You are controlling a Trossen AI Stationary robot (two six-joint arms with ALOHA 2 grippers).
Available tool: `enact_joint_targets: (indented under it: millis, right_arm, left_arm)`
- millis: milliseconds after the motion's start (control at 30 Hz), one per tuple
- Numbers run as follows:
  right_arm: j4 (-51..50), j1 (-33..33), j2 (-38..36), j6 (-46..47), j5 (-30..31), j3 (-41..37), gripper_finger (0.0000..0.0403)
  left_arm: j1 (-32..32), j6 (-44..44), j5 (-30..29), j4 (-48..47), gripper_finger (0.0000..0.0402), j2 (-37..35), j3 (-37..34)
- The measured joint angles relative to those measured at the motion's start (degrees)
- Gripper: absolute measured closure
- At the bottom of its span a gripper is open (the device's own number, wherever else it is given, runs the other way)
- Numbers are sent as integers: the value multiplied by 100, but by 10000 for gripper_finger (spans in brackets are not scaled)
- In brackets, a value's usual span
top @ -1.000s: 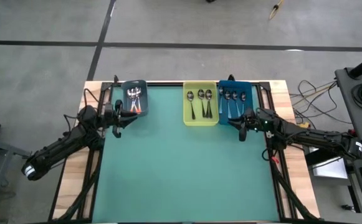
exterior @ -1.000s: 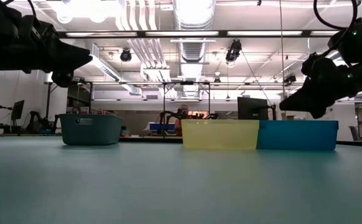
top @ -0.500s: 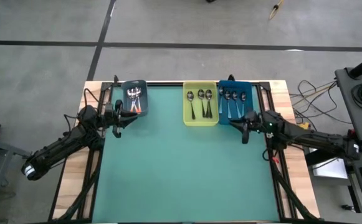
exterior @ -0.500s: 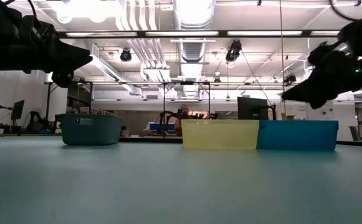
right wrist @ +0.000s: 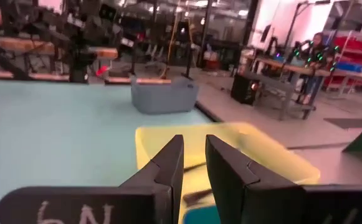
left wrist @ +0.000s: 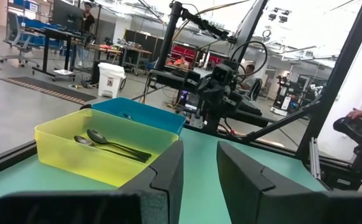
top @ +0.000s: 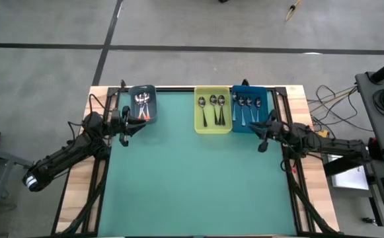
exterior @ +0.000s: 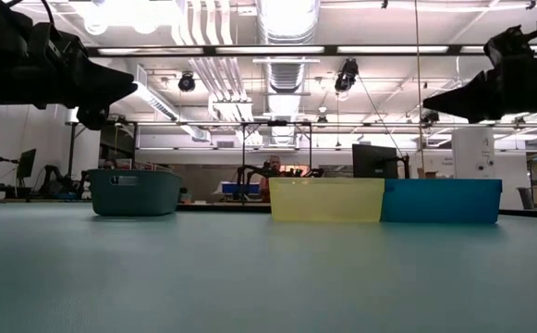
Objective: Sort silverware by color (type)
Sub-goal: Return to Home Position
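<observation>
Left gripper (top: 123, 130) hangs over the table's (top: 192, 188) far left edge, just near and left of the grey bin (top: 132, 92), fingers (left wrist: 168, 177) drawn to a slim slit with nothing between them. Right gripper (top: 263, 136) sits mirror-fashion at the far right edge, just off the near right corner of the blue bin (top: 234, 125). Its fingers (right wrist: 168, 165) are close together too, and it grips nothing.

All the silverware lies in the bins along the far edge, apart from both grippers. From above, the orange-handled spoons (top: 143, 104) are bunched in the grey bin. Four dark-handled spoons (top: 213, 109) lie in the yellow bin (top: 197, 125), and the pale-handled spoons (top: 247, 106) fill the blue one beside it, the two bins touching.

At table level, both grippers (exterior: 120, 88) (exterior: 434, 94) float well above the surface and higher than the bin rims, which the overhead view cannot show. But there the bin walls (exterior: 325, 202) hide every spoon.

Looking past the left fingers, I see dark spoons (left wrist: 112, 144) inside the yellow bin (left wrist: 93, 165), and the right arm (left wrist: 221, 93) beyond the blue bin (left wrist: 146, 115), whose contents the wall hides. Past the right fingers, the grey bin (right wrist: 164, 96) stands across the table. A dark handle shows in the yellow bin (right wrist: 243, 146), though I cannot count the spoons there.
</observation>
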Motion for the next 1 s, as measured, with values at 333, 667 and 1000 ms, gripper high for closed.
enact_joint_targets:
  millis: [333, 667, 1000]
  right_arm:
    - [-187, 29, -506, -317, -563, 0, 344]
    - [-228, 199, -506, -1387, -1383, -2, 344]
    - [-218, 247, -472, -1209, -1374, -2, 344]
  left_arm:
    - [-2, 0, -4, 6, 322, 1, 4]
    - [0, 0, -2, 1, 322, 6, 4]
    - [0, 0, -2, 1, 322, 15, 4]
